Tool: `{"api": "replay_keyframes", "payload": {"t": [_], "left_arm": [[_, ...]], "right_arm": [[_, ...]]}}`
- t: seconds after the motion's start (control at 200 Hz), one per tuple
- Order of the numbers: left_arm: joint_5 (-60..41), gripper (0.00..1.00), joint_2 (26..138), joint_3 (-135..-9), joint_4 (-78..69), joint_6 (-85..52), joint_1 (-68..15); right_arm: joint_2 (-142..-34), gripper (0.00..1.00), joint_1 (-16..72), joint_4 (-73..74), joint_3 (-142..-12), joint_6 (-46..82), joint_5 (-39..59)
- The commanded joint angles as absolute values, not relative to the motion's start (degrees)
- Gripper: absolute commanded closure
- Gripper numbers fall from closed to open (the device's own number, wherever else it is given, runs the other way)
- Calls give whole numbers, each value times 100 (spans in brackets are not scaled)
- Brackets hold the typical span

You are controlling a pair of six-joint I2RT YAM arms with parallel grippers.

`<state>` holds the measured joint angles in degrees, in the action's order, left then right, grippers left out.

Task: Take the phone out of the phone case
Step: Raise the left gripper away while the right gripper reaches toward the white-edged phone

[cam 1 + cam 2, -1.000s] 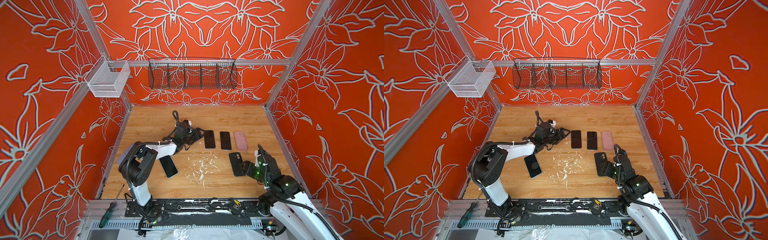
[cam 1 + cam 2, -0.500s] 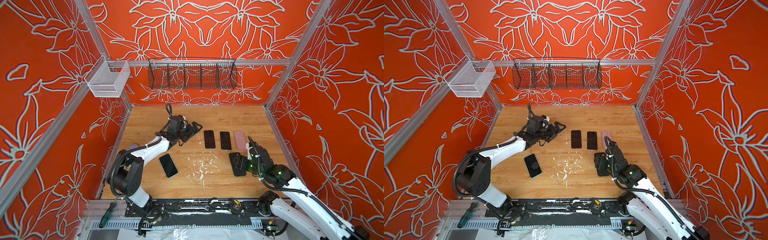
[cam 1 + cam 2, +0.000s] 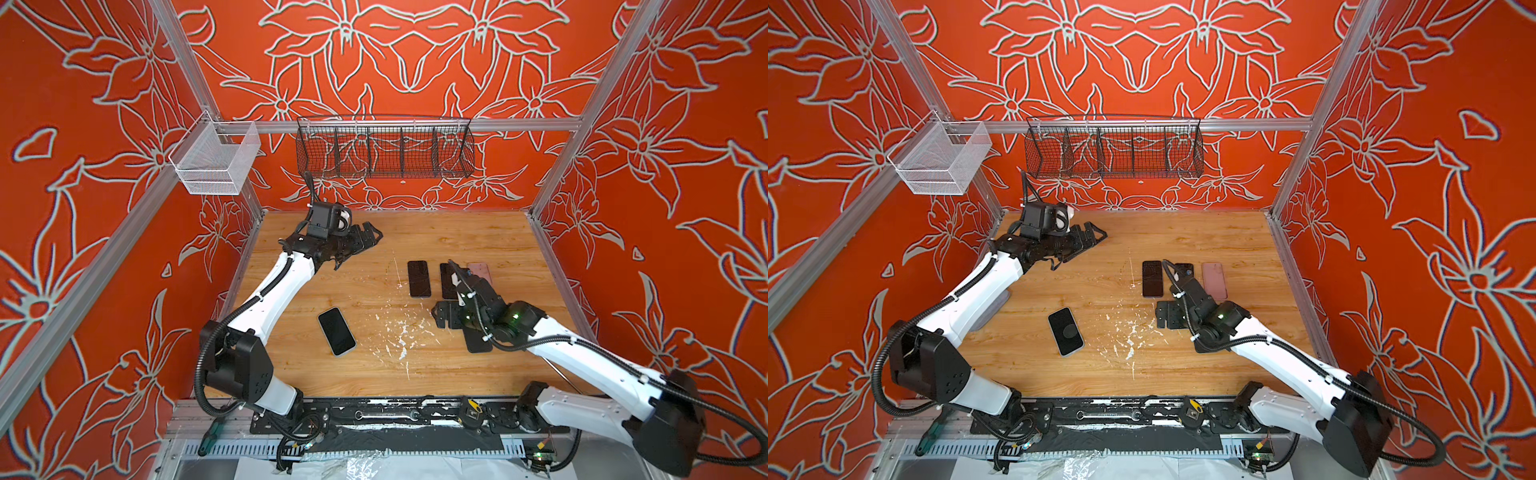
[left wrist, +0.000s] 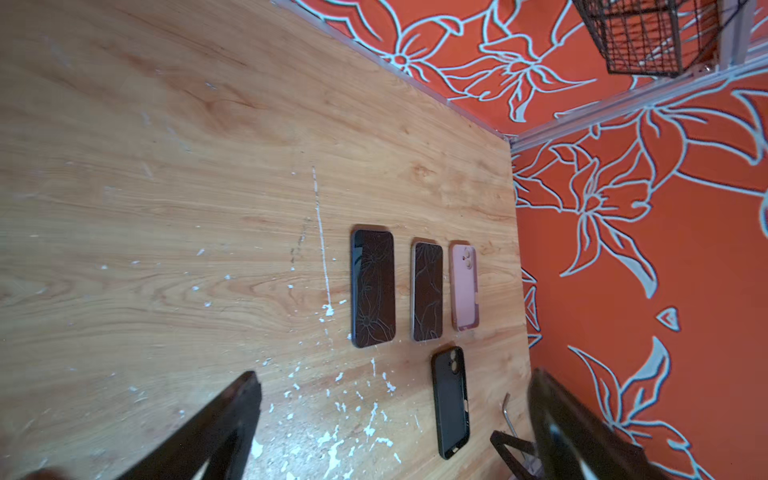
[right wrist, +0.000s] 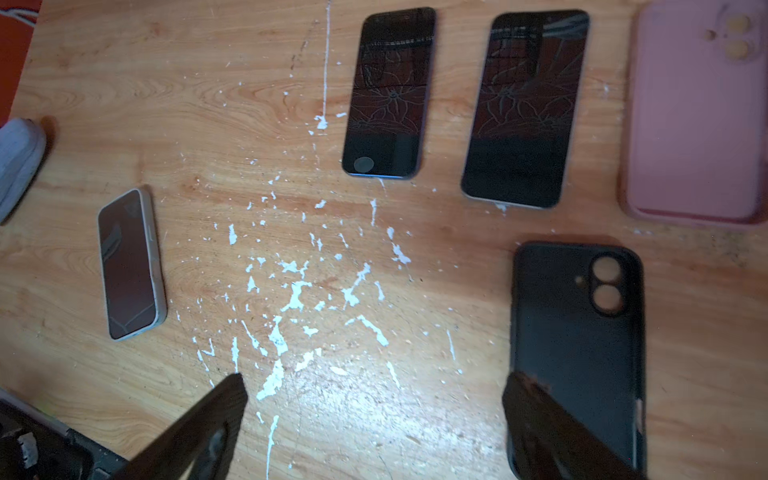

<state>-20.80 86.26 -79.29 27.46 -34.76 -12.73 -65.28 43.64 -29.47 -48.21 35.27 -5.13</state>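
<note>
On the wooden desk, the left fingers hang spread and empty toward the back left, well apart from the empty black phone case, over which one of the right fingers, likewise spread and empty, hovers, the nearest face-up phone lying just beyond it.

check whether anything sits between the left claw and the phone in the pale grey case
Nothing visible does. The open left claw hangs over the far left part of the light wooden table. Only bare, paint-flecked board lies between it and the dark-screened phone in the pale grey case, which lies flat, screen up, with nothing on it.
</note>
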Motion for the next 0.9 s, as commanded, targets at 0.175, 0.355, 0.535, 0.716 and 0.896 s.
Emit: {"api": "replay_keyframes", "payload": {"t": [0.175, 0.355, 0.535, 0.716, 0.896], "left_arm": [[-1991, 3, 7999, -7747, 2856, -3250, -492], [-2247, 3, 7909, -7700, 2770, -3364, -32], [-2312, 3, 8065, -7766, 2930, -3331, 371], [-2377, 3, 8383, -7922, 3158, -3243, 605], [-2512, 3, 8631, -8117, 3420, -3166, 834]], "right_arm": [[-7877, 2, 5149, -2704, -5836, 3234, -1081], [-8852, 2, 5544, -2549, -6543, 3116, -903], [-9692, 2, 5830, -2418, -7190, 2945, -713], [-10332, 1, 5960, -2202, -7659, 2865, -396], [-10945, 2, 6136, -2237, -8279, 2764, -230]]}}
